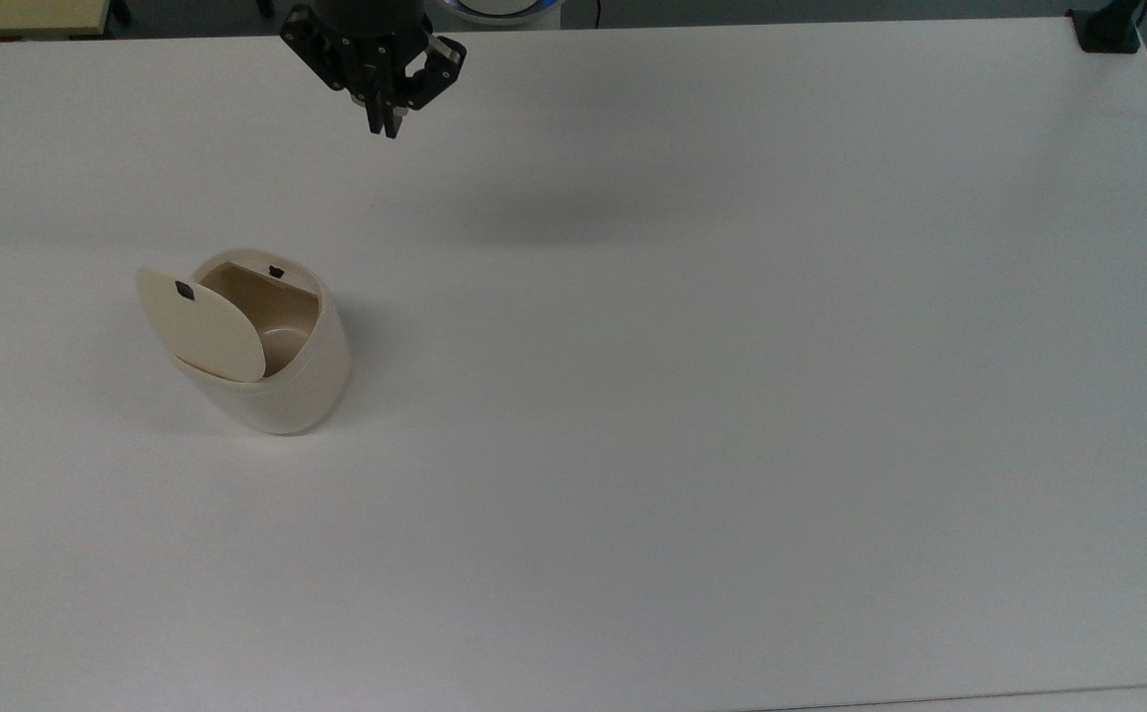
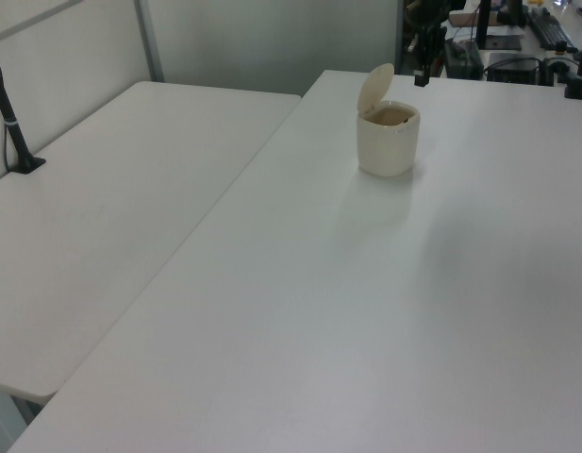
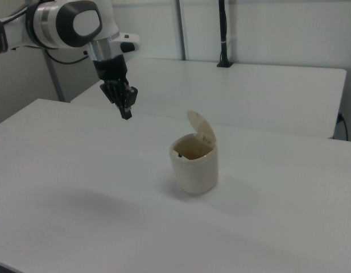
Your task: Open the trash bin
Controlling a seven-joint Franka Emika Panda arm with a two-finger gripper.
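Trash bin [image 1: 277, 381] stands upright on the matte white table [image 1: 732, 396]: smooth cream plastic, rounded-square body. Its flat beige lid [image 1: 200, 326] is tipped up, tan inside showing. My gripper [image 1: 382, 127] hangs apart from the bin, jaws slightly open, empty.

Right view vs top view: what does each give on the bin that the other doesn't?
Right view alone: the trash bin's lid in profile, raised and tilted back, and the white arm above the end effector.

Top view alone: a small black piece on the lid's underside; a black mount at the table's far corner.

Both: bin upright on the white table, lid open, brown inside showing, end effector slightly open, apart from the bin and holding nothing.
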